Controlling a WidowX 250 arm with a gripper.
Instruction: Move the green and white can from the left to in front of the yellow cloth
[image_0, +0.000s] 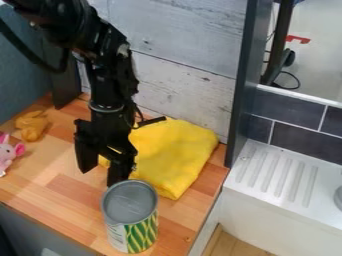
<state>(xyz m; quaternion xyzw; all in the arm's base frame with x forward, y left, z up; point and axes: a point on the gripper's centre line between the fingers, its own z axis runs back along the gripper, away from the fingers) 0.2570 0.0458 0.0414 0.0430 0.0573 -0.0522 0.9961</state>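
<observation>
Jaws: spread apart, pinching nothing, just behind the can, one tip near its rim.
Can (139, 232): upright; a sound grip likely needs the jaws centred and level over it, since a tip catching the rim could topple it.
Yellow cloth (175, 157): behind the can, best kept clear of the tips.
Desk (60, 200): wooden, under the can.
Plank wall (184, 30): beyond the can.
Ribbed white drainer (284, 175): right of the can.

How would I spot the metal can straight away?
On the wooden counter, find the folded yellow cloth. The can stands upright in front of it, beside the black gripper. Unlike the cloth, it is cylindrical, with a round grey top and green-and-yellow patterned label.
</observation>
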